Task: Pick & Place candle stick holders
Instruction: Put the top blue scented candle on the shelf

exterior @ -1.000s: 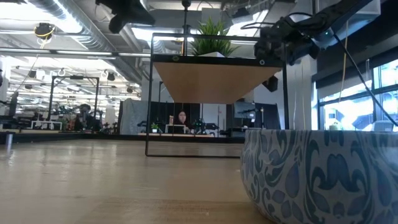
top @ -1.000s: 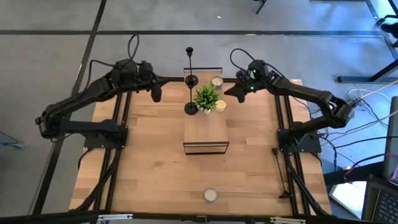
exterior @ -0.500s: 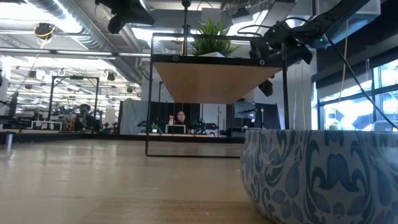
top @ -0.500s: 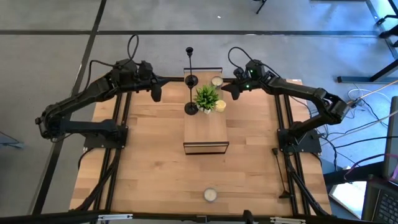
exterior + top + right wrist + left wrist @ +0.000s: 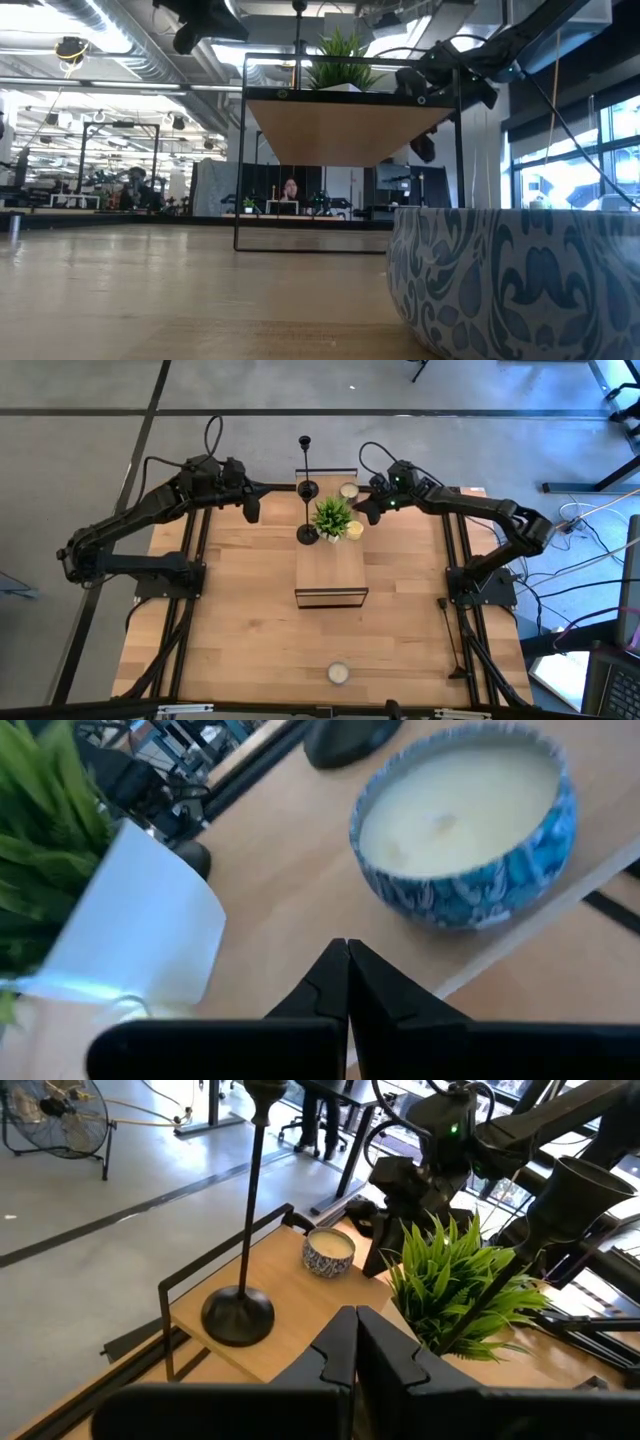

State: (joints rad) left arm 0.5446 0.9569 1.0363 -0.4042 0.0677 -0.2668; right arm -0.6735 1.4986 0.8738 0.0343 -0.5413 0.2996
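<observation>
Centrally, the right tool (image 5: pixel 358 513), fingers pressed together and empty, hangs at the right edge of a raised wooden shelf (image 5: pixel 330 565) on a black wire frame, just beside a blue-patterned candle (image 5: pixel 348 491) and near a green plant (image 5: pixel 333 515) in a white pot (image 5: pixel 140 935). Its wrist view shows the closed fingertips (image 5: pixel 345 955) over the shelf top, between that candle (image 5: pixel 465 820) and the pot. The left tool (image 5: pixel 251 510), likewise closed and empty, hangs left of the shelf, apart from it, above the table (image 5: pixel 240 630). Two holders stand upright at the shelf's far end: one (image 5: pixel 305 465) at the far left corner, left of the candle, and one (image 5: pixel 307 532) just left of the plant. From the left wrist view the corner holder (image 5: pixel 245 1210) rises as a thin rod from a round base, with the second holder's cup (image 5: pixel 580 1195) beside the plant leaves. A yellow candle (image 5: pixel 354 530) sits right of the plant. Another candle (image 5: pixel 338 673) rests on the table's near edge.
</observation>
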